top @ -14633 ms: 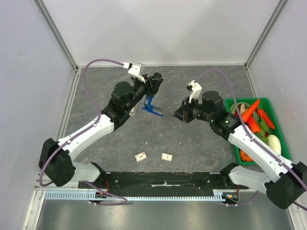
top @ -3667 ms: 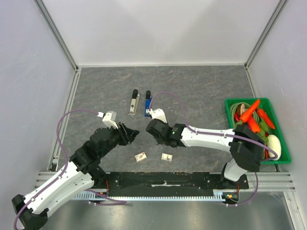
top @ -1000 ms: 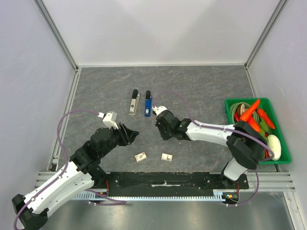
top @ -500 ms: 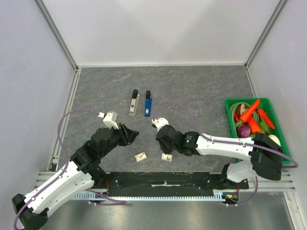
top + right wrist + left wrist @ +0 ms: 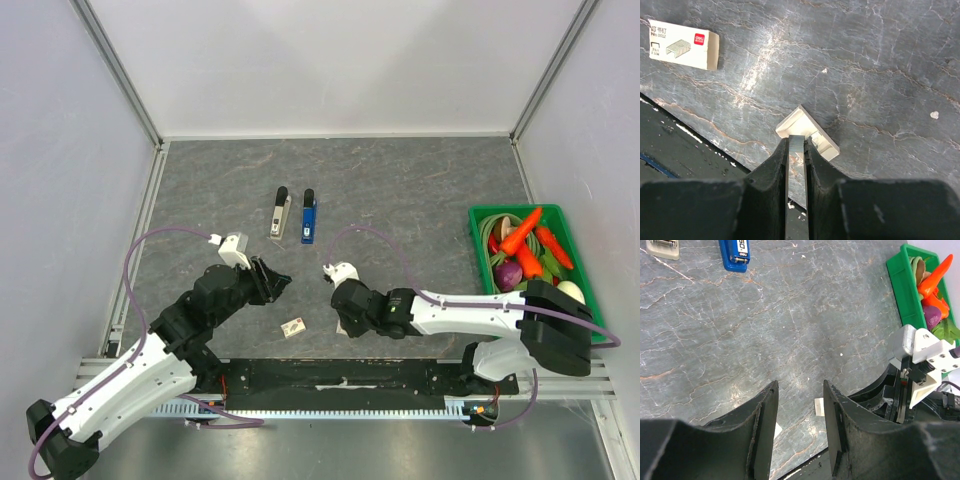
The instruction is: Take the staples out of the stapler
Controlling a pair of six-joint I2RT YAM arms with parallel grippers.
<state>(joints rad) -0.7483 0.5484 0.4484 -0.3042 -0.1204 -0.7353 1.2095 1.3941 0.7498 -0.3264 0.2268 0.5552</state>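
Two staplers lie at mid table: a silver and black one [image 5: 281,213] and a blue one [image 5: 309,216], whose end also shows in the left wrist view [image 5: 734,251]. My right gripper [image 5: 796,141] is shut on a short grey strip of staples [image 5: 796,146], just above a small open white tray [image 5: 815,134]. From above, that gripper [image 5: 345,322] hides the tray. My left gripper [image 5: 800,390] hangs open and empty over bare table, left of the right gripper [image 5: 275,280].
A white staple box [image 5: 684,44] lies near the front edge [image 5: 293,326]. A green bin [image 5: 500,209] of toy vegetables stands at the right. The black front rail runs just below the tray.
The right gripper has swung from beside the blue stapler down toward the front edge, ending over the white tray. The left arm has moved lower and nearer the front edge.
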